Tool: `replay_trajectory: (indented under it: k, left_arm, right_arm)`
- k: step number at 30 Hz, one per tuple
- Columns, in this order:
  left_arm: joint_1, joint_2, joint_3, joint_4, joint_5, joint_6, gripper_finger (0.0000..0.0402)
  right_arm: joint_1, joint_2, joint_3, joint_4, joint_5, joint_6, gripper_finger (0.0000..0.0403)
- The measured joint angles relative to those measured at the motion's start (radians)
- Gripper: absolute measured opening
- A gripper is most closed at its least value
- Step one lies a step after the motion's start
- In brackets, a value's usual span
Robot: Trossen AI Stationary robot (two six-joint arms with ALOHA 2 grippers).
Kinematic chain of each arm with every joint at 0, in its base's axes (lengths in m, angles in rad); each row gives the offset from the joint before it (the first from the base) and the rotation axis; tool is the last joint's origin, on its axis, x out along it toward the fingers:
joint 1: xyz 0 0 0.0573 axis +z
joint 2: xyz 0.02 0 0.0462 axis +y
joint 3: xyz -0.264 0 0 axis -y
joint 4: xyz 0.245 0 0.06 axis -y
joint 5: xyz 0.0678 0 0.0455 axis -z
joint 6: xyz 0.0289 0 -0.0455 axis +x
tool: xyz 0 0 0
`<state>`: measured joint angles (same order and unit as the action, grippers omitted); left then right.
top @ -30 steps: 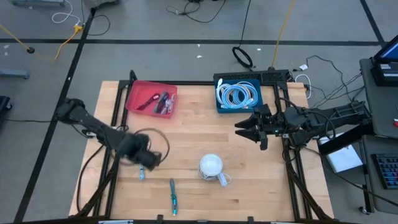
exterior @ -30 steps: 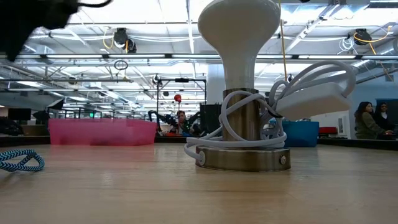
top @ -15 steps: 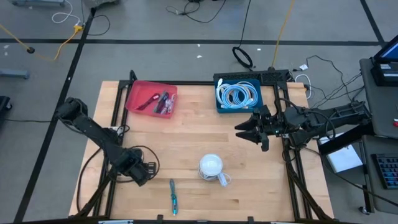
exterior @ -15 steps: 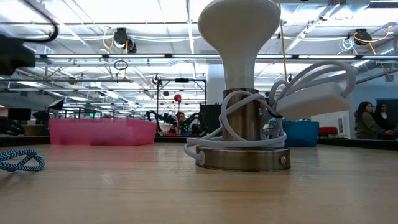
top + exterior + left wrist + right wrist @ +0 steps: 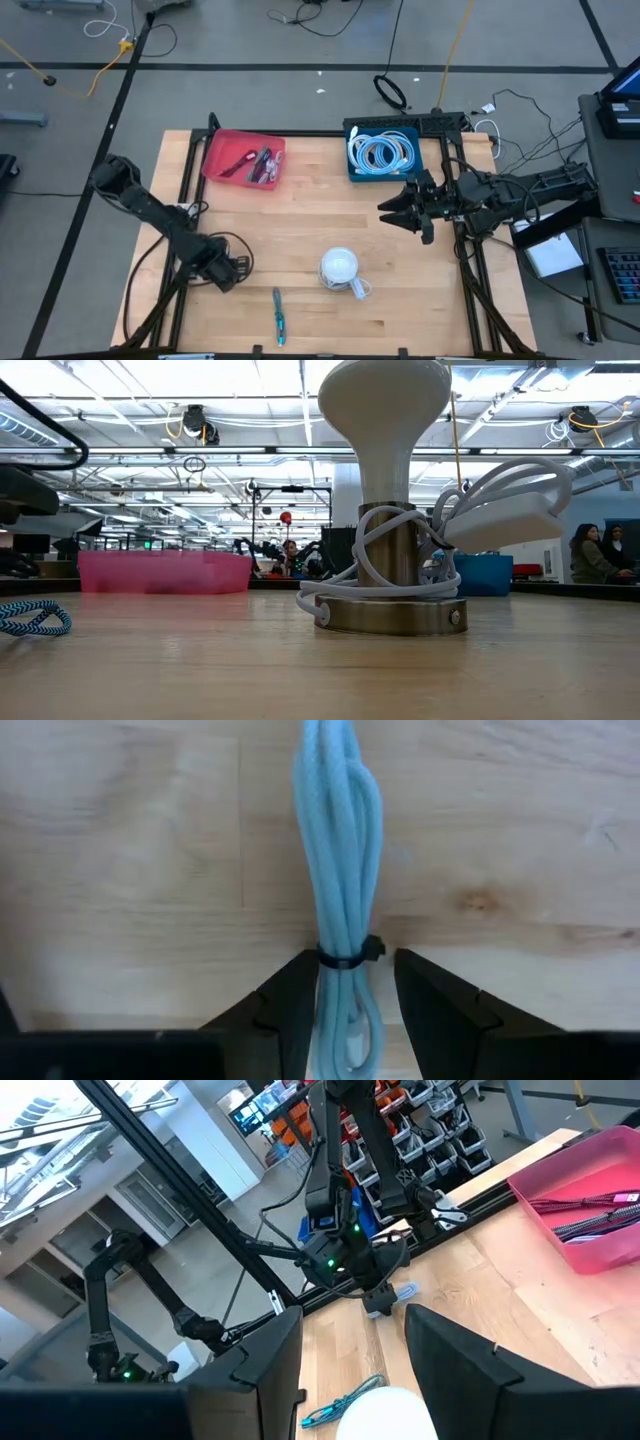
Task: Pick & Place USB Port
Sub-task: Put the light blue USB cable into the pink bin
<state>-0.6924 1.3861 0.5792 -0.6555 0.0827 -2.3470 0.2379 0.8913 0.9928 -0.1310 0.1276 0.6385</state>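
A light blue USB cable bundle (image 5: 338, 840), bound by a black tie, lies flat on the wooden table (image 5: 300, 215) near its left front. My left gripper (image 5: 355, 960) points straight down over it, open, one finger on each side of the bundle at the tie. In the high view the left gripper (image 5: 228, 272) covers the bundle. My right gripper (image 5: 388, 210) hangs level above the table's right side, open and empty, as the right wrist view (image 5: 350, 1320) also shows. My left gripper comes from above with its fingers (image 5: 290, 1005) across the bundle, straddling it at the black tie (image 5: 345, 958) near one looped end. I cannot tell whether a finger touches the cable. The bundle lies flat on the table.
A white lamp (image 5: 340, 268) with its cord wrapped round stands at centre front. A second teal cable (image 5: 279, 315) lies near the front edge. A pink tray (image 5: 245, 158) and a blue bin (image 5: 382, 150) of white cables sit at the back. A blue braided cable (image 5: 30, 618) shows at table level.
My left gripper has come down toward the table and a little toward its near-left, rolling about its own axis, until its fingers stand on either side of the blue bundle. The bundle has stayed where it was.
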Motion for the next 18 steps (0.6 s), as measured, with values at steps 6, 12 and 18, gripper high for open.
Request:
replay_trajectory:
  k: [6, 12, 18]
  left_arm:
    - [0.084, -0.001, 0.018, -0.031, 0.025, 0.131, 0.0029]
    - [0.257, -0.07, 0.126, -0.24, -0.215, 0.345, 0.0026]
    - [0.58, -0.225, 0.282, -0.489, -0.466, 0.672, 0.0026]
  right_arm:
    - [0.0, 0.0, 0.0, -0.001, 0.001, -0.003, 0.0171]
    - [0.0, 0.007, 0.0, -0.002, 0.005, -0.007, 0.0171]
    - [0.0, 0.033, 0.0, 0.0, 0.033, 0.003, 0.0171]
